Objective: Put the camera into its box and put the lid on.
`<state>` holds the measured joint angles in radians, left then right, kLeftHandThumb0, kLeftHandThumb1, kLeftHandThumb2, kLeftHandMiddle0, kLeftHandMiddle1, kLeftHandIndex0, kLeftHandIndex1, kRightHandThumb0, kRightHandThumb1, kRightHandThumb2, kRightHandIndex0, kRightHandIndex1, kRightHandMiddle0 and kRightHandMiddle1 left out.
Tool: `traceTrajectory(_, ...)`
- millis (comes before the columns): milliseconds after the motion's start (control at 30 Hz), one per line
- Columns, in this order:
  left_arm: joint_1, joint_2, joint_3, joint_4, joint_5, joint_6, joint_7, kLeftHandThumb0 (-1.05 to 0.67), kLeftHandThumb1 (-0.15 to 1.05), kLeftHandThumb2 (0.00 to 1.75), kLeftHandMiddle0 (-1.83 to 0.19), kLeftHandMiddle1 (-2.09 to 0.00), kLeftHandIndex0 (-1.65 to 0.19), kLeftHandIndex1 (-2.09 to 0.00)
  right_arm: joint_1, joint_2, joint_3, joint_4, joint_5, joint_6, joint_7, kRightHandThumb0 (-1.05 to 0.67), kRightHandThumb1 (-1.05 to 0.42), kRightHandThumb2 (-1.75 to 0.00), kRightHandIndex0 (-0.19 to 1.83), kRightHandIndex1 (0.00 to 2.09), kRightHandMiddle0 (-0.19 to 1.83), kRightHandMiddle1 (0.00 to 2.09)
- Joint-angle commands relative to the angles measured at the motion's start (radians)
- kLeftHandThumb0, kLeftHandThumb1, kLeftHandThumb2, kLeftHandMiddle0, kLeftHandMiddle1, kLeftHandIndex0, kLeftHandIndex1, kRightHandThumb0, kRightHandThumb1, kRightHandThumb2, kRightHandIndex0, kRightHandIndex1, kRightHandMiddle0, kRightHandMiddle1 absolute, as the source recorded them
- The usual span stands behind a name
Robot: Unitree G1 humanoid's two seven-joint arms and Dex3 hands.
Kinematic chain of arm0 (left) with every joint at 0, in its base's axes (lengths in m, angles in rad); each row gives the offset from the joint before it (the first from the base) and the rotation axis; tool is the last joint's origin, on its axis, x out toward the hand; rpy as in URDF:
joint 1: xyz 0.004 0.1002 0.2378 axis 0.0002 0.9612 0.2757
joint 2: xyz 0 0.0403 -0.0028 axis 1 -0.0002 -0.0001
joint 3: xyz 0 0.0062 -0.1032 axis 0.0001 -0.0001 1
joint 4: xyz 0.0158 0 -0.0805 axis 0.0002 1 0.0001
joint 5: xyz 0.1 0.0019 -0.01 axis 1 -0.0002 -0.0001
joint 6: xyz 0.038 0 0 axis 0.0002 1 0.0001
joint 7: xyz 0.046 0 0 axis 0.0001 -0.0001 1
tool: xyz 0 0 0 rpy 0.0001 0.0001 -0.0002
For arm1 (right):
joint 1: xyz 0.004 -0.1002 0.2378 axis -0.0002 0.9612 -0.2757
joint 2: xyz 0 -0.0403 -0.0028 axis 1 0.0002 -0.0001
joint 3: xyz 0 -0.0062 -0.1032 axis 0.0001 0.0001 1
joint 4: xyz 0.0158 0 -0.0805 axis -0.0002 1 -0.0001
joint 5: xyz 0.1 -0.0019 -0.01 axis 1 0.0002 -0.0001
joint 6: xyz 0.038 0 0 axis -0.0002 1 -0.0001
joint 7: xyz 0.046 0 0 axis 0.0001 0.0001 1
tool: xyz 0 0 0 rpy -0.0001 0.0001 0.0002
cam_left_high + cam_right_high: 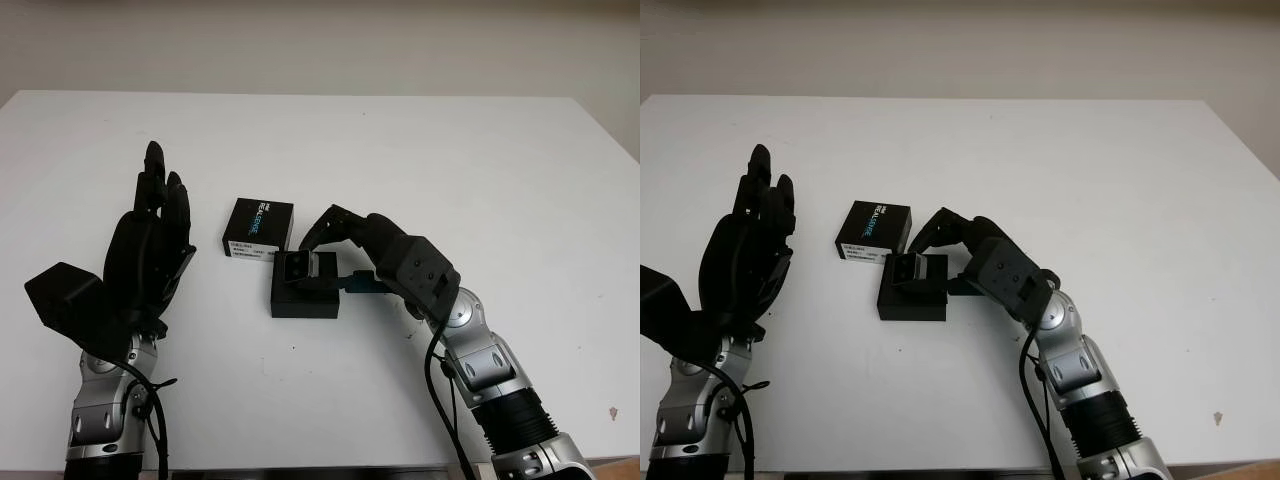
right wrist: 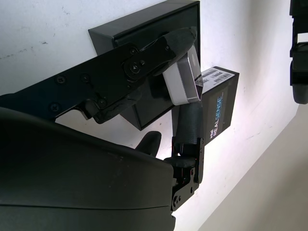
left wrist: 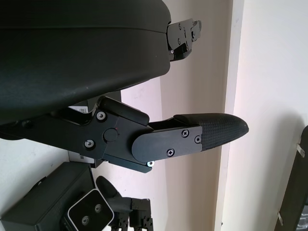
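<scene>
R hand fingers grip the small silver camera, tilted, at the far rim of the open black box. Printed black lid lies just beyond on the white counter. L hand open, raised, well apart.
</scene>
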<state>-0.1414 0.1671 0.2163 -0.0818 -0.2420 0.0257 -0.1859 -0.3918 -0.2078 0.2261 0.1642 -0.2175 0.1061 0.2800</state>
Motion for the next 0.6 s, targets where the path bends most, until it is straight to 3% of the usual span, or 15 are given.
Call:
traceTrajectory(0, -0.001, 0.002, -0.004, -0.01, 0.002, -0.006, 0.001, -0.78, 1.05, 0.55, 0.19, 0.0, 0.19, 0.0, 0.014, 0.0, 0.017, 0.001, -0.008, -0.009, 0.005, -0.38, -0.96, -0.05, -0.04, 1.14, 0.36, 1.69)
traceTrajectory(200, -0.001, 0.0, -0.005, -0.009, -0.003, -0.005, -0.002, -0.79, 1.05, 0.54, 0.19, 0.0, 0.19, 0.0, 0.018, -0.049, 0.074, -0.008, -0.099, -0.064, 0.02, -0.4, -0.98, -0.06, -0.04, 1.13, 0.33, 1.6)
traceTrajectory(233, 0.0, 0.001, -0.005, -0.011, -0.002, -0.005, -0.003, -0.79, 1.05, 0.54, 0.19, 0.0, 0.19, 0.0, 0.02, -0.066, 0.091, -0.02, -0.136, -0.076, 0.014, -0.41, -0.98, -0.06, -0.03, 1.08, 0.28, 1.5)
traceTrajectory(300, 0.001, 0.005, -0.007, -0.012, 0.003, -0.006, -0.005, -0.78, 1.05, 0.55, 0.19, 0.0, 0.19, 0.0, 0.027, -0.111, 0.125, -0.047, -0.224, -0.128, -0.006, -0.46, -0.98, -0.05, -0.05, 0.76, 0.14, 1.11)
traceTrajectory(400, 0.001, 0.008, -0.008, -0.015, 0.007, -0.004, -0.001, -0.78, 1.05, 0.56, 0.19, 0.0, 0.19, 0.0, 0.038, -0.174, 0.158, -0.097, -0.353, -0.203, -0.05, -0.54, -1.0, -0.06, -0.03, 0.27, 0.11, 0.51)
traceTrajectory(467, -0.002, 0.005, -0.007, -0.014, 0.005, -0.002, 0.002, -0.78, 1.05, 0.55, 0.19, 0.0, 0.19, 0.0, 0.046, -0.204, 0.168, -0.139, -0.437, -0.219, -0.078, -0.56, -1.01, -0.05, -0.05, 0.14, 0.12, 0.28)
traceTrajectory(567, -0.005, 0.005, -0.006, -0.012, 0.0, 0.001, 0.002, -0.79, 1.05, 0.54, 0.19, 0.0, 0.19, 0.0, 0.059, -0.232, 0.167, -0.182, -0.518, -0.233, -0.114, -0.54, -0.99, -0.05, -0.06, 0.09, 0.14, 0.19)
